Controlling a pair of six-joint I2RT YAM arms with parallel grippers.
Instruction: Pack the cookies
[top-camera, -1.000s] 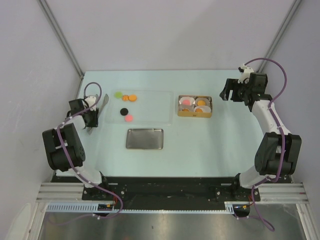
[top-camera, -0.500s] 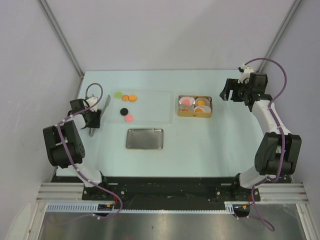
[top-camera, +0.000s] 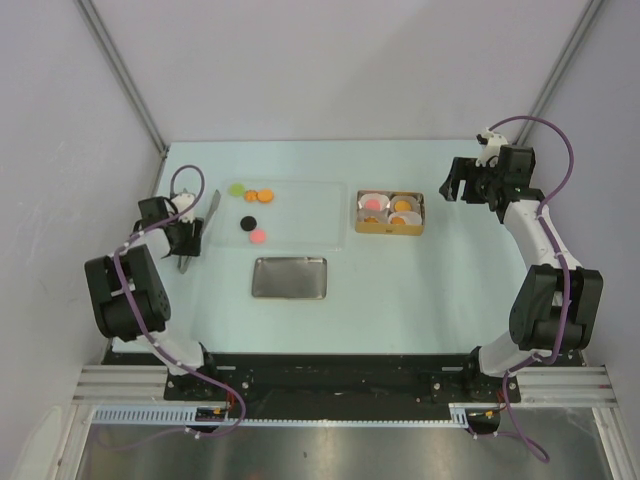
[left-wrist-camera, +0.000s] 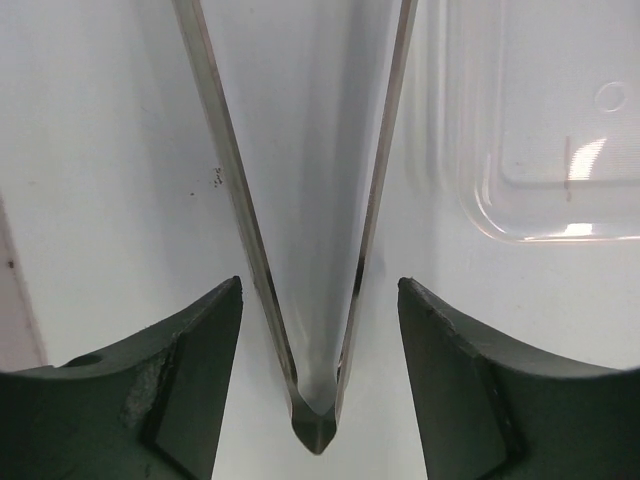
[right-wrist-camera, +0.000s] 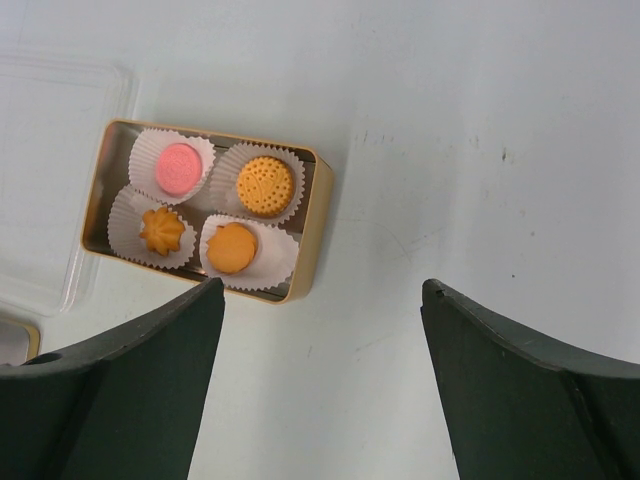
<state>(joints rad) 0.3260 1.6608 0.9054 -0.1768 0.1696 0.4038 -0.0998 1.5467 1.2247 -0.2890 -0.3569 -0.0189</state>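
We see left fingers (left-wrist-camera: 175, 390) widening off the tongs (left-wrist-camera: 313, 425) by the tabletop's (top-camera: 420, 290) left edge, right fingers (right-wrist-camera: 130, 400) spread empty; picking seems done.

Pale blue-green table (top-camera: 430, 290) with four things lying flat on it

A clear plastic tray (top-camera: 310, 228) with rounded corners lies left of centre, toward the far side. A rectangular gold tin (top-camera: 388, 232) sits just beside its right edge, its long sides roughly in line with the tray's. A shallow silver metal tray (top-camera: 289, 277) lies nearer the arms, close in front of the clear tray and apart from it. Metal tongs (left-wrist-camera: 316, 420) rest just left of the clear tray, joined end toward the near edge and both arms spreading toward the far side. A few small dark specks mark the tabletop
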